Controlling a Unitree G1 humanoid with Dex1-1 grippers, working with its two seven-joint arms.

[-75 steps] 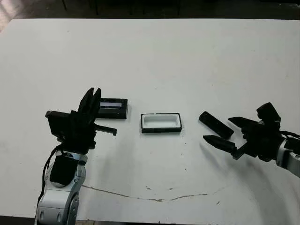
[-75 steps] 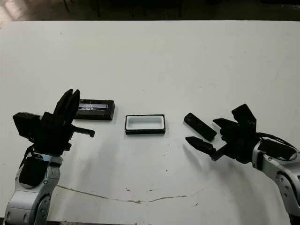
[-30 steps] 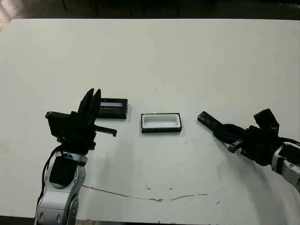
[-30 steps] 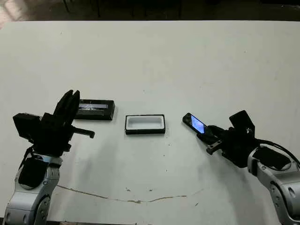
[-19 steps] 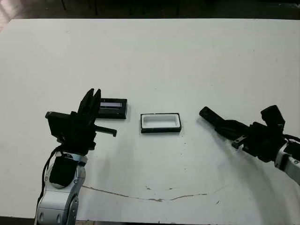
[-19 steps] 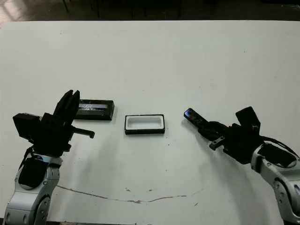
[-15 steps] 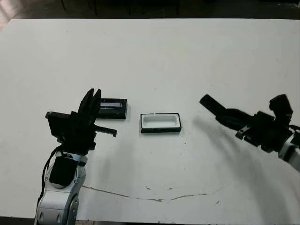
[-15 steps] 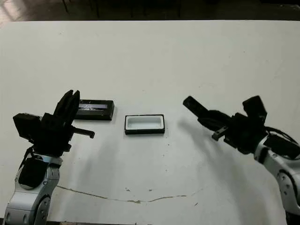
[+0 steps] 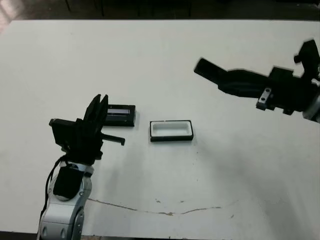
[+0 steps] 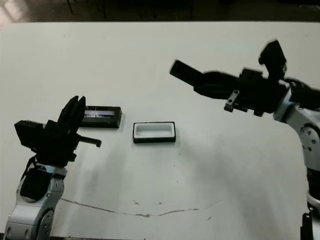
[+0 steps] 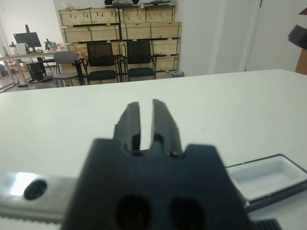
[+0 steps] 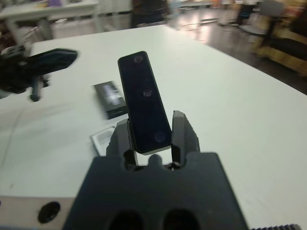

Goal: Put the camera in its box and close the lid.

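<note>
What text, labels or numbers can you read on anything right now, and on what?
None can be read.
Lid: a pale stripe along its top, with no print legible on it.
Camera, held in the right gripper: plain dark face with round lenses, no marking shows.
Box: plain white lining, no label.
Cartons on the shelves beyond the table: too small and blurred to tell.
</note>
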